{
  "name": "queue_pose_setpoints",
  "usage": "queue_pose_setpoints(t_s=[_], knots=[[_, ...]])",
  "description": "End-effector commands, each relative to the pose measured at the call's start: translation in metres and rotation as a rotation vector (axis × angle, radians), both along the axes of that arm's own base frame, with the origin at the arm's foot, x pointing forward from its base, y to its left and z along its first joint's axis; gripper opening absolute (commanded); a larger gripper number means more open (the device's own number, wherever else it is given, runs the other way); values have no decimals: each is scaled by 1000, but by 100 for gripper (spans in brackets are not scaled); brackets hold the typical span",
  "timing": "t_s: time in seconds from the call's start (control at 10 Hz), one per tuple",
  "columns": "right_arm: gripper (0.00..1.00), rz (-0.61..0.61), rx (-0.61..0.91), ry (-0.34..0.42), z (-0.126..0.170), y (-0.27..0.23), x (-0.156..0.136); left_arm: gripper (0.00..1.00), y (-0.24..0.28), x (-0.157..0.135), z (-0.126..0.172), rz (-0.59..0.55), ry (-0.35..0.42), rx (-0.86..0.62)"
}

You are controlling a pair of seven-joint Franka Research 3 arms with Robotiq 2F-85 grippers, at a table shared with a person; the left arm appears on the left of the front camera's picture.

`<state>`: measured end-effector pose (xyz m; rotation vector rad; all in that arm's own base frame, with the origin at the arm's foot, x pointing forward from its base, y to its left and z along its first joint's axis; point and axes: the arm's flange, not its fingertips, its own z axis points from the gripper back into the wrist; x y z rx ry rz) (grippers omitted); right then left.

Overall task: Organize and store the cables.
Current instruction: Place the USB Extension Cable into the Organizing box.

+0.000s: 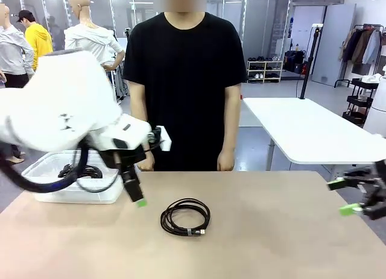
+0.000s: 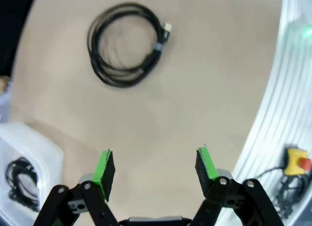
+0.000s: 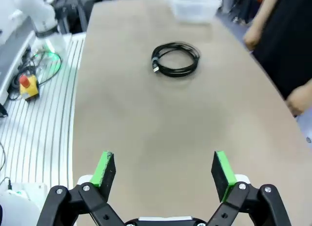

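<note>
Left gripper (image 2: 154, 170) fingers (image 2: 104, 168) spread wide, nothing between them; right gripper (image 3: 164, 171) likewise wide and empty at the front view's right edge. Coiled black cable bound with a tie, silver plug end (image 1: 186, 217), lies flat on the tan tabletop (image 1: 277, 231), centre frame, just right of the left gripper. Clear plastic bin (image 1: 42, 170) at left already holds a black coil (image 2: 22, 179). Risk: pinching one strand would likely let the loop sag and catch on the bin rim.
</note>
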<state>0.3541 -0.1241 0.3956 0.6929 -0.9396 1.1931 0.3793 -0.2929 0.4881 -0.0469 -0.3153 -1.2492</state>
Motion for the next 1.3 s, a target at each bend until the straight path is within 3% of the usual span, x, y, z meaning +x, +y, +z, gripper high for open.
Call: queue_pose_setpoints(t_s=[0.0, 0.4, 0.5, 0.6, 1.0, 1.1, 1.2], knots=[[100, -49, 109, -53, -11, -50, -21, 85, -49, 17, 5, 21, -38, 8], [100, -118, 214, -114, -24, -102, -58, 85, -107, 21, -29, -62, 9, 65], [100, -87, 233, -135, -26, -101, -52, 85, -89, 15, -17, -30, 14, 17], [100, -134, 191, -79, -23, -98, -64, 85, -89, 15, -17, -30, 14, 17], [100, -134, 191, -79, -23, -98, -64, 85, -95, 20, -19, -37, 9, 23], [100, -134, 191, -79, -23, -98, -64, 85, -101, 21, -30, -207, 17, 19], [100, -134, 191, -79, -23, -98, -64, 85, -109, 23, -40, -205, -36, 60]])
